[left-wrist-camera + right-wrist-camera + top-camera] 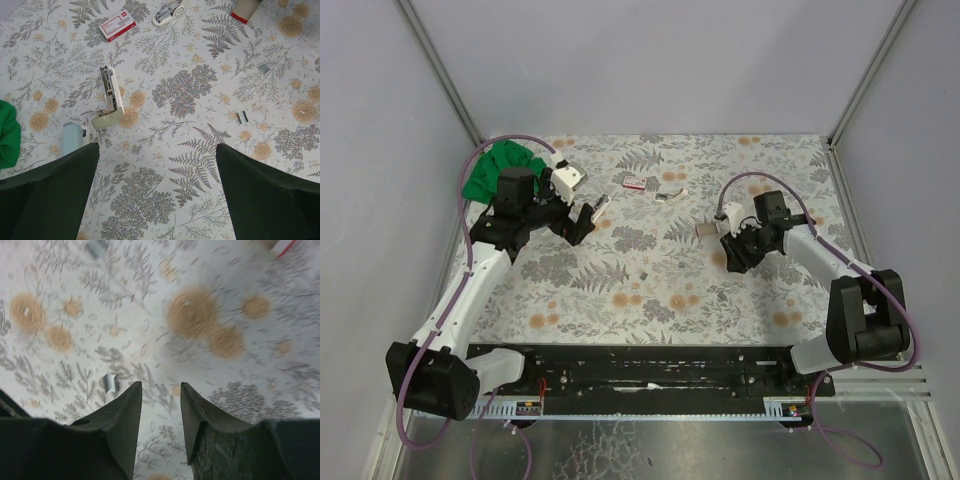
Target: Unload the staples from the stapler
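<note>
A white stapler (111, 97) lies opened out on the flowered cloth, ahead and left of my left gripper (157, 147). That gripper is wide open and holds nothing. In the top view the same stapler (601, 206) sits just beyond the left gripper (578, 228). A tiny silvery strip of staples (111, 383) lies on the cloth just left of my right gripper (160, 387), which is open with nothing between its fingers. Other staples bits (242, 116) lie apart on the cloth, one in the top view (643, 272). The right gripper (732, 258) hovers at centre right.
A red-and-white box (117, 25) and a second small stapler (170, 11) lie at the back. A beige piece with a red end (705, 231) rests near the right arm. A green cloth (500, 165) is bunched at the back left corner.
</note>
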Available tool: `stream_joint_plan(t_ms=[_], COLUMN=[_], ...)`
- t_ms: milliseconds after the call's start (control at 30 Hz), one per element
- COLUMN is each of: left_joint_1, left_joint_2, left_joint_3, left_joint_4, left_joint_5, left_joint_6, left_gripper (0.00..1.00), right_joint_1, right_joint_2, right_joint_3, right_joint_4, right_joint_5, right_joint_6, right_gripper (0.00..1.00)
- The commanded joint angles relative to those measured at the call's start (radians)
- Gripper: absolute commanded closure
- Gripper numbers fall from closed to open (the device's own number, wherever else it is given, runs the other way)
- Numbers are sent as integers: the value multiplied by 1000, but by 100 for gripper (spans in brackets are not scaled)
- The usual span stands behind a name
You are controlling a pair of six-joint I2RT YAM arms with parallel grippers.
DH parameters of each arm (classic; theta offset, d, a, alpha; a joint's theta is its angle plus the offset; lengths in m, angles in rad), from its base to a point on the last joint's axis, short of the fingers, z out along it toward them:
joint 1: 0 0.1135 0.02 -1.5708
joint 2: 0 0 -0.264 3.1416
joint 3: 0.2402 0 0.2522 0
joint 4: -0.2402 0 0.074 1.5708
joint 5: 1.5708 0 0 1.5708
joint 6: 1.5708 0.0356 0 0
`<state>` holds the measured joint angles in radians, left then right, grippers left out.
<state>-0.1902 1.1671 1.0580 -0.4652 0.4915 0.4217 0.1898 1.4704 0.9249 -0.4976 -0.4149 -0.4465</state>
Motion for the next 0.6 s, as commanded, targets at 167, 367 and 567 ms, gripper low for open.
stream_joint_plan(t_ms=[167, 367, 567], left_joint_1=[-1, 8, 12], left_joint_2=[-19, -18, -16], left_joint_3=[-10, -15, -16], left_joint_4=[57, 59, 59], left_joint_5=[14, 20, 27], left_joint_6=[-15, -17, -18], left_gripper=[0, 0, 0], right_joint_1=[86, 144, 203], right_joint_2=[-35, -10, 15], right_joint_3=[-52, -70, -93], right_joint_4=[-123, -113, -91], right_joint_5=[-64, -16, 38], right_joint_6=[-148, -139, -120], right_gripper=[57, 58, 60])
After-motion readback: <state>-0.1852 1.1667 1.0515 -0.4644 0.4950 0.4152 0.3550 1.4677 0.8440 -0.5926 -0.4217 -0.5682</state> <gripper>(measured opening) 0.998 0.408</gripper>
